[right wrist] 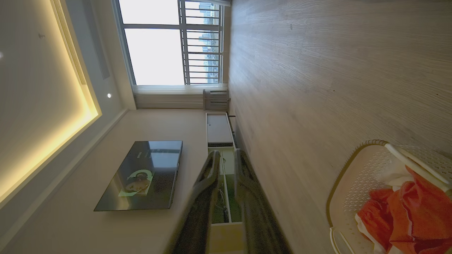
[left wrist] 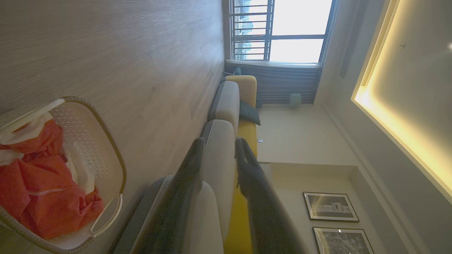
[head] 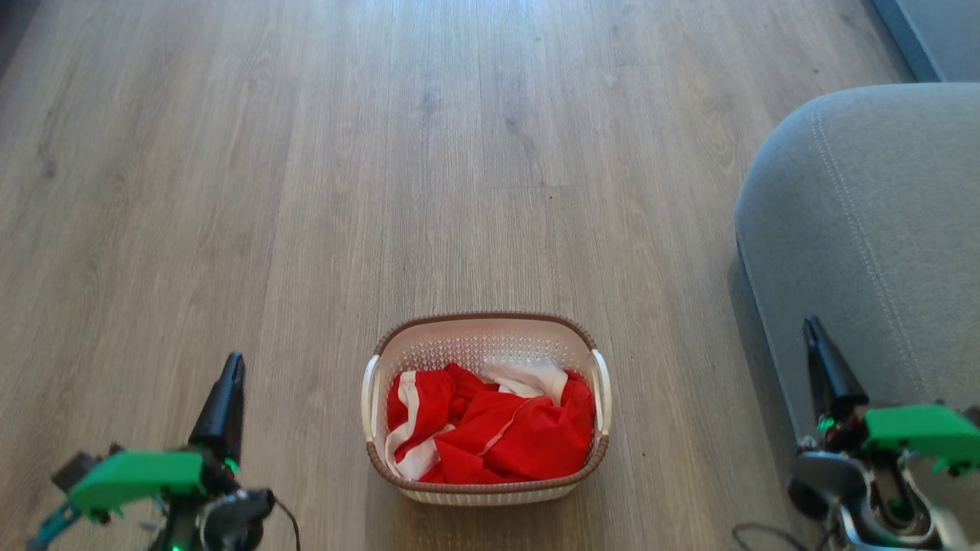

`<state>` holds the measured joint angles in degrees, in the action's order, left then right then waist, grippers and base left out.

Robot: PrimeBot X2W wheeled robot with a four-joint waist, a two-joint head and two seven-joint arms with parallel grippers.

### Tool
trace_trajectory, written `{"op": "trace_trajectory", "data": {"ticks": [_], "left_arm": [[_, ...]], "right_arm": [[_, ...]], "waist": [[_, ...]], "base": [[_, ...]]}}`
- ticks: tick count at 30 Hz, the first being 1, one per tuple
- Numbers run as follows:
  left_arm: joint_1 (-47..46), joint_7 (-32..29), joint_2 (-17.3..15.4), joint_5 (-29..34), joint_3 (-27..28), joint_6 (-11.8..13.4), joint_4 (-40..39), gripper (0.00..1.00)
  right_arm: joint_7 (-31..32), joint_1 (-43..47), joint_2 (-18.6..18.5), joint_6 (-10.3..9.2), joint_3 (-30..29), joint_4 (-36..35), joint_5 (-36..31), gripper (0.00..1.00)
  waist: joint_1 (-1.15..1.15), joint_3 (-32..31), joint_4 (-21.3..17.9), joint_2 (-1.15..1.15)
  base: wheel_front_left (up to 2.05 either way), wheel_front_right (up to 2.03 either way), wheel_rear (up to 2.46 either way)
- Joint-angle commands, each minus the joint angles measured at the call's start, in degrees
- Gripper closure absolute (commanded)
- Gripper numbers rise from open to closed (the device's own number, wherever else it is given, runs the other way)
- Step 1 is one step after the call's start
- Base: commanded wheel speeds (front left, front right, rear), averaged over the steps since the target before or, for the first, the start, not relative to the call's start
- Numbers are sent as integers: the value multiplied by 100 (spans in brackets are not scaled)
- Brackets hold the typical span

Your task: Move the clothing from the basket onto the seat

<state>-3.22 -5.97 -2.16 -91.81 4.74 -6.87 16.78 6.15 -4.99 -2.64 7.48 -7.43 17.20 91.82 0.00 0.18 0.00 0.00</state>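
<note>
- Your basket (head: 475,343) is dead ahead on the floor (head: 306,191). It's a small oval of cream plastic with perforated walls, a brown woven-look rim and a white handle (head: 370,398) on each side.
- The clothing (head: 505,432) lies all inside the basket: soft, crumpled bright red fabric with white panels and a thin white stripe.
- The seat (head: 880,214) is on your right: grey upholstery, rounded corner, pale double-stitched seam. A strip of bare floor lies between it and the basket.
- The floor is matte grey-brown wood-look plank with visible grain.
- Your left gripper (head: 232,363) is low left over bare floor, apart from the basket, with its fingers pointing forward. In the left wrist view they stand a little apart with nothing between them.
- Your right gripper (head: 810,325) is low right against the seat's front edge, fingers pointing forward. I can't tell if it touches the seat. The right wrist view shows its fingers nearly together, gripping nothing.
- Both wrists carry a green housing (head: 134,474).
- A dark cable (head: 754,532) lies on the floor by the right arm.
- The right wrist view also shows a wall TV (right wrist: 141,176), a low white cabinet (right wrist: 217,128) and a barred window (right wrist: 173,42).
</note>
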Motion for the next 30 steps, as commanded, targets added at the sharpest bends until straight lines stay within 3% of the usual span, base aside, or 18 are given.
{"op": "trace_trajectory", "data": {"ticks": [1,5,18,30], "left_arm": [[-13,1,-4,-2,1,-2,-40,0],[168,3,18,4,-13,1,286,0],[-85,138,-76,126,-75,-6,333,0],[-370,442,-284,512,-376,-12,437,0]], "right_arm": [[-1,-5,-2,0,-2,-44,-1,0],[-8,125,34,0,33,299,-4,0],[-229,-182,24,0,304,390,-176,0],[-450,-519,20,0,473,525,-829,0]], "waist": [[0,0,0,0],[0,3,0,0],[0,21,-4,0],[0,45,-8,0]], "base": [[0,0,0],[0,0,0],[0,0,0],[0,0,0]]}}
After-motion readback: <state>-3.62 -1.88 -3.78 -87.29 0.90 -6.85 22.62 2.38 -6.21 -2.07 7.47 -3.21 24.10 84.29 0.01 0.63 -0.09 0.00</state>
